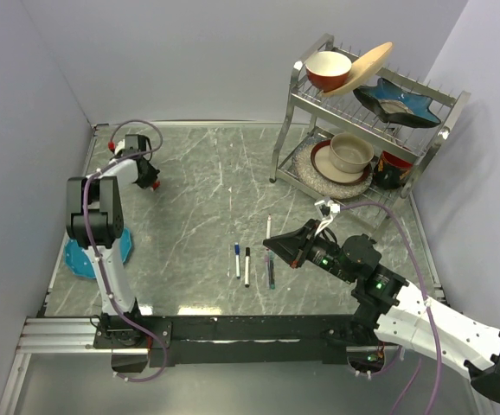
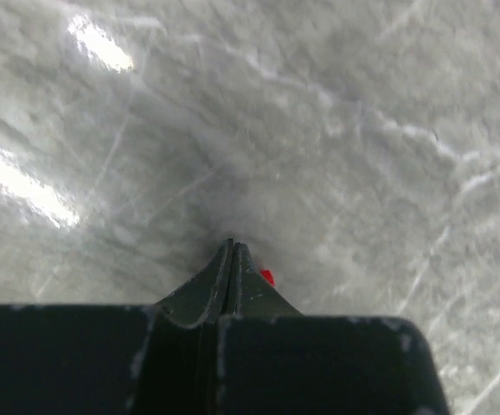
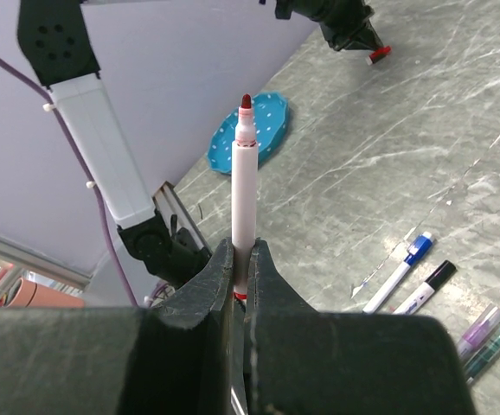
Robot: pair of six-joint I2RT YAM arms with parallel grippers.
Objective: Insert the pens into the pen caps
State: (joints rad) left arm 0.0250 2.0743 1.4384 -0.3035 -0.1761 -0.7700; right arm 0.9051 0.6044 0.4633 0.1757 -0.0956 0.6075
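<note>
Marbled grey table spreads from the arm bases to the far wall. Capping the red-tipped pen is the step in hand, I judge: I want its tip and the mouth of the red cap on one line, then a slow, straight push. Nearest me, my right end effector is clamped tight on that pen's white barrel; the other pens lie just beside it. Farther off, my left end effector is fully closed, the cap loose beside its tip.
</note>
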